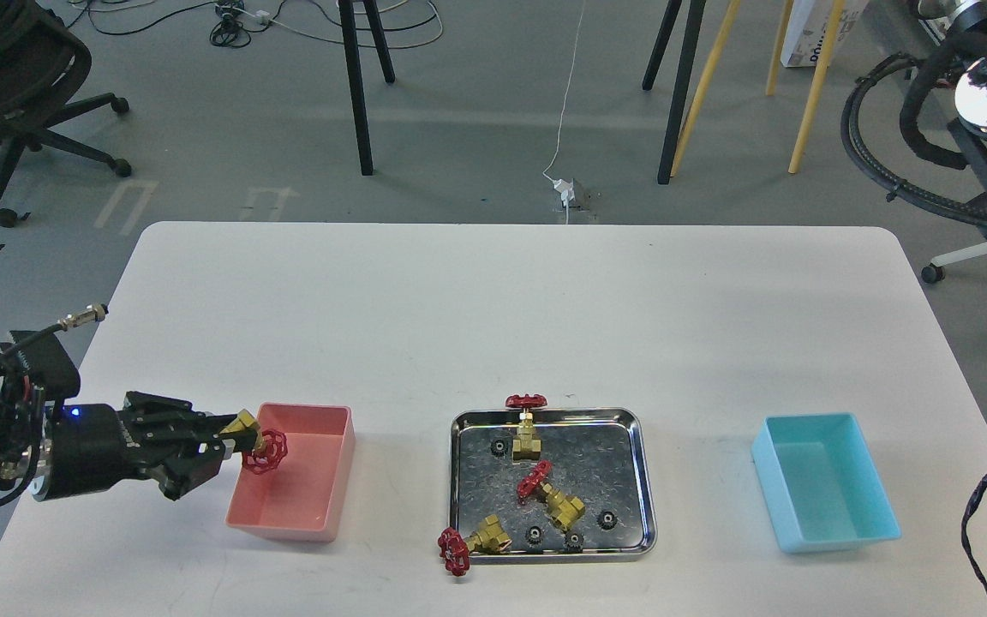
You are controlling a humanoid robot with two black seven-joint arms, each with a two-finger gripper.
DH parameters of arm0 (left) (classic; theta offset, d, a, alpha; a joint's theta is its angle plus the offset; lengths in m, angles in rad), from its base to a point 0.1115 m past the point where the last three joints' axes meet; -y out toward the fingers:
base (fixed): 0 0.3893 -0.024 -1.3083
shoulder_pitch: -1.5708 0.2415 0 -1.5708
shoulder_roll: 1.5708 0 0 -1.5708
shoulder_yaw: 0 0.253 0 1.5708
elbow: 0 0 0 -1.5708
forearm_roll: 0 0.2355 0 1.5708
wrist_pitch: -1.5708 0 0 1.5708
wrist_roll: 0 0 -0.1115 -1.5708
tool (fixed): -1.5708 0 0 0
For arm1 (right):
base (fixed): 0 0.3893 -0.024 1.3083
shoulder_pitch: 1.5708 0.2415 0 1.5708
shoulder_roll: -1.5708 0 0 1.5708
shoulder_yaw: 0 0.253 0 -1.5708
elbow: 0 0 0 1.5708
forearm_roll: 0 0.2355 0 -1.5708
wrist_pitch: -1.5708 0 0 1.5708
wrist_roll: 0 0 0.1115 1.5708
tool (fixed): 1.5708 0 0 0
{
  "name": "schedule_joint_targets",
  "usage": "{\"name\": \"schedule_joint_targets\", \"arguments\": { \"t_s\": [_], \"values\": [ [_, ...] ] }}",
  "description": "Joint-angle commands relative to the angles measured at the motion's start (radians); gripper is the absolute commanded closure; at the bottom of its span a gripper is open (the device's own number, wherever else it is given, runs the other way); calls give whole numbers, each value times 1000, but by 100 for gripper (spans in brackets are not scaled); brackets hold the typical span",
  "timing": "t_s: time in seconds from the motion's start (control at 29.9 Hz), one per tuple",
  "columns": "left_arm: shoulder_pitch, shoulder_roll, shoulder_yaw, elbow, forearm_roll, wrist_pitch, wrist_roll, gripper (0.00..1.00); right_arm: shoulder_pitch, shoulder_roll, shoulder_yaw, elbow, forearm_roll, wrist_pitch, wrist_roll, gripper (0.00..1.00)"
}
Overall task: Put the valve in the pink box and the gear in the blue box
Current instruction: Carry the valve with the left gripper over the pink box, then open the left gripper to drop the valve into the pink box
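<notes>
1. The left gripper (pixel 232 439) comes in from the left edge, and its jaws are clamped on the brass body of a valve (pixel 255 444).
2. The red handwheel of that valve points away from the jaws, out over the near-left rim of the pink box (pixel 335 480).
3. The pink box sits just past the jaws, to their right, on the white table (pixel 493 308); its floor shows bare.
4. Farther right of the jaws stands a steel tray (pixel 643 480) with three more valves: one upright at the far rim (pixel 527 422), one lying in the middle (pixel 552 495), and one over the near-left corner (pixel 472 543) with its red wheel hanging outside the rim.
5. Four small black gears lie on the tray floor: one by the upright valve (pixel 499 447), and three near the front edge (pixel 535 535), (pixel 573 541), (pixel 607 519).
6. The blue box (pixel 828 480) stands well apart from the jaws, at the right side of the table, beyond the tray.
7. The right gripper does not appear; only parts of the right arm and dark cabling show at the right edge.
</notes>
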Motion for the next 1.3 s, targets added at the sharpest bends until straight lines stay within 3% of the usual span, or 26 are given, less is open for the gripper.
{"name": "schedule_joint_targets", "arguments": {
  "t_s": [0.0, 0.13, 0.53, 0.7, 0.94, 1.17, 1.27],
  "values": [
    [101, -46, -77, 54, 0, 20, 0, 91, -1, -1, 0, 2, 0, 0, 0, 0],
    [161, -53, -133, 62, 2, 20, 0, 90, -7, -4, 0, 2, 2, 0, 0, 0],
    [187, -126, -134, 126, 2, 20, 0, 85, -22, -10, 0, 3, 2, 0, 0, 0],
    [187, -148, -136, 126, 0, 20, 0, 74, -42, -13, -6, 12, 2, 2, -2, 0],
    [186, -146, -144, 126, -12, 20, 0, 46, -48, -13, -14, 11, 0, -3, -2, 0],
    [184, -107, -217, 111, -18, 15, 0, 34, -61, -10, -37, 53, -21, 13, -13, 0],
    [183, -24, -327, 82, -45, -6, 0, 34, -49, -17, -199, 132, -141, 17, -5, 0]
  ]
}}
